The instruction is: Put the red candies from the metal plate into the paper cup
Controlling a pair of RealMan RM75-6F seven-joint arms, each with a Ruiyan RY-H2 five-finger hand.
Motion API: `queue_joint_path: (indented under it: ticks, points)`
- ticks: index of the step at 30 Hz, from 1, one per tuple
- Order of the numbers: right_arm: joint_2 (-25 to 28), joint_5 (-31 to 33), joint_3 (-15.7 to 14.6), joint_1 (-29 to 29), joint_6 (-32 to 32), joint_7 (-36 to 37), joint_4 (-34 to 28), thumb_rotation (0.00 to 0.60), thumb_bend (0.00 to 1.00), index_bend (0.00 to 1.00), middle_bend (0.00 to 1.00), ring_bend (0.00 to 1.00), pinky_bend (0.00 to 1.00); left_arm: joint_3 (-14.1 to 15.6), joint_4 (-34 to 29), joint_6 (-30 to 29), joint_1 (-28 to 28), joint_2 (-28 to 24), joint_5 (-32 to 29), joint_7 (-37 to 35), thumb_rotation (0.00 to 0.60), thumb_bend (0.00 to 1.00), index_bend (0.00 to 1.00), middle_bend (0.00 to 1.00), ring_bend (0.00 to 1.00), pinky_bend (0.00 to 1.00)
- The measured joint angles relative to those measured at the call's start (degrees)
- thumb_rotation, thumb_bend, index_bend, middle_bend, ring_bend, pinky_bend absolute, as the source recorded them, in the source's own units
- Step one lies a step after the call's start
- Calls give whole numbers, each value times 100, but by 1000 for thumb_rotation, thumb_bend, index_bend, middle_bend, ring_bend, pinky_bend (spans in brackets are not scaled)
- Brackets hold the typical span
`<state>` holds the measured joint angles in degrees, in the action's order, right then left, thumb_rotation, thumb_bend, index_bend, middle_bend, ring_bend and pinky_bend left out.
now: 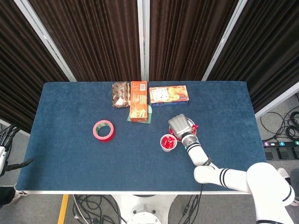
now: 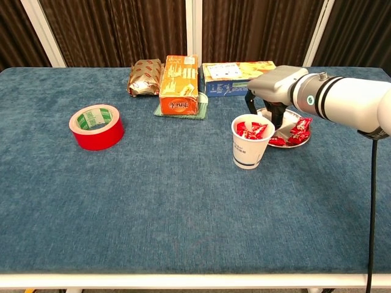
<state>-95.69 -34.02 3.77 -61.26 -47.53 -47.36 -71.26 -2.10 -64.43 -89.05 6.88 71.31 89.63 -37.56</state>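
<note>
A white paper cup (image 2: 250, 148) stands right of the table's middle with red candies (image 2: 252, 129) inside; it also shows in the head view (image 1: 168, 143). Just behind and to its right lies the metal plate (image 2: 291, 116) with a few red candies (image 2: 298, 130) on its right side. My right hand (image 2: 273, 90) hangs low over the plate's left part, fingers pointing down at it behind the cup, apart, with no candy seen between them. In the head view this hand (image 1: 181, 125) covers most of the plate. My left hand (image 1: 6, 148) hangs off the table's left edge, fingers spread, holding nothing.
A red tape roll (image 2: 96, 126) lies on the left. Along the back stand a brown packet (image 2: 145, 77), an orange box (image 2: 179, 93) on a green cloth, and a flat biscuit box (image 2: 235, 71) just behind the plate.
</note>
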Motion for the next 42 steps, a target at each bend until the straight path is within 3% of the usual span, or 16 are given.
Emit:
queue_joint_path:
  ticks: [26,42]
  points:
    - [-356,59,-32,36,254,-43,599,600,232,526,1000,1000,1000,10,120,42,-6,50,-38,-68,600,117,127,100,34,98]
    - [-200,293,-103,110,174,-279,572,600,232,532,1000,1000,1000,8,138,20,-9,62,-30,-73,600,117,127,100,34,98]
